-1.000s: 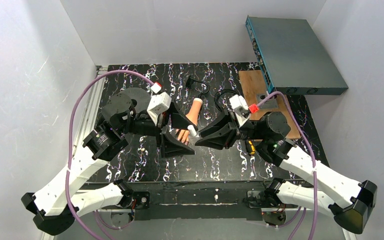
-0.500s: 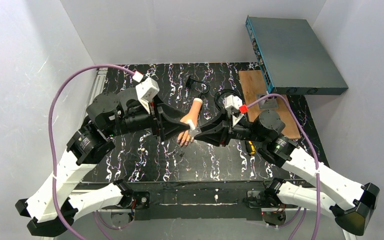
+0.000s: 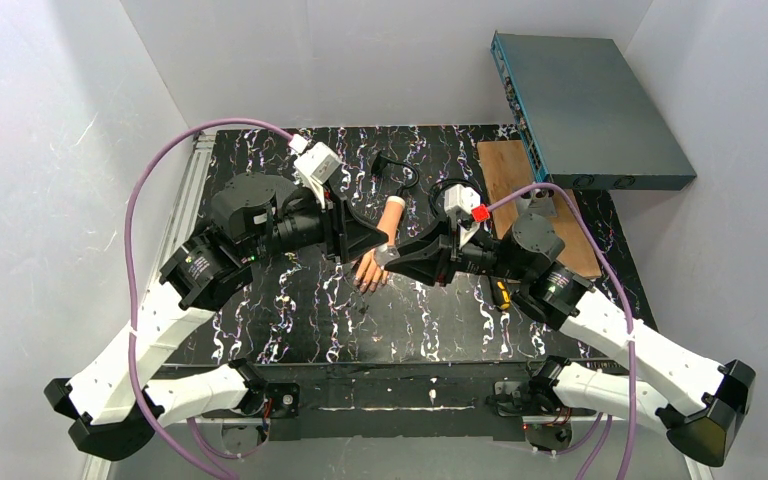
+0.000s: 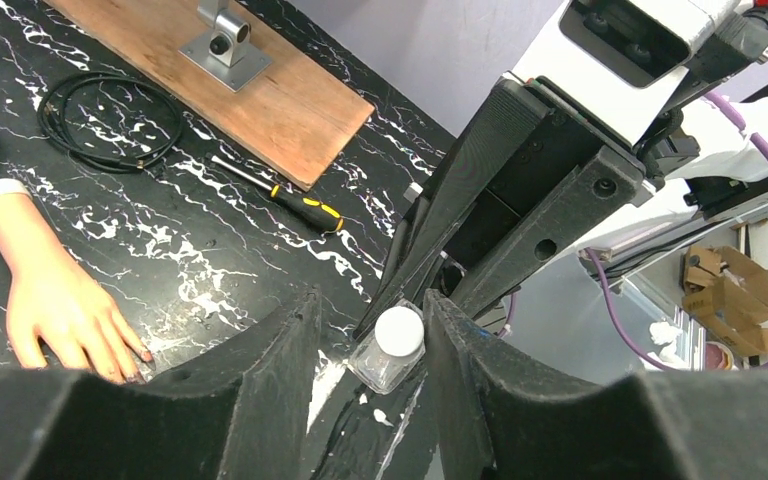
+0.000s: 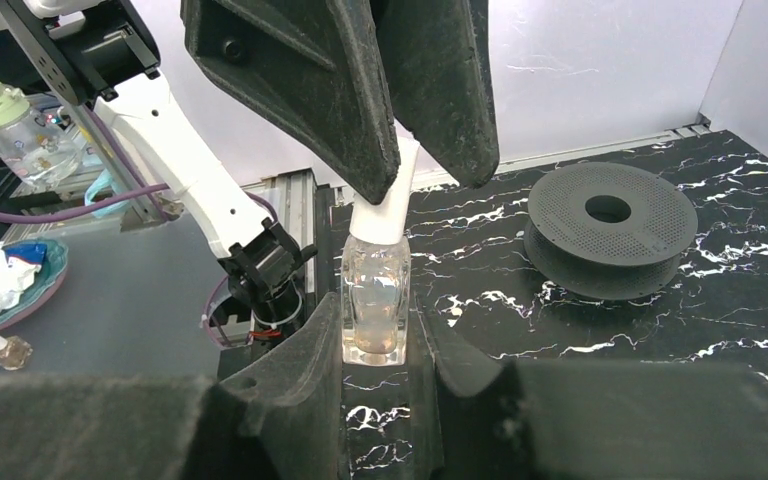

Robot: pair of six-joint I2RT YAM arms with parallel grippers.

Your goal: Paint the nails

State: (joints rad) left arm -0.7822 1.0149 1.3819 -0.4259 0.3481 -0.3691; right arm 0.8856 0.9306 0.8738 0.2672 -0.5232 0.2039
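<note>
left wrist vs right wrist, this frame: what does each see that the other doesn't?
Only left wrist: the mannequin hand lying on the table, a wooden board carrying a metal bracket, a yellow-and-black screwdriver, and a coiled black cable.
Only right wrist: a black perforated disc on the table.
Both: the small clear bottle, clamped in the right claw, with its white cap between the left claw's fingers.

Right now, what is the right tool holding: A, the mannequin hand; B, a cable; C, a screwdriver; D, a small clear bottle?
D: the right wrist view shows the right tool clamped around the base of the clear bottle.
</note>
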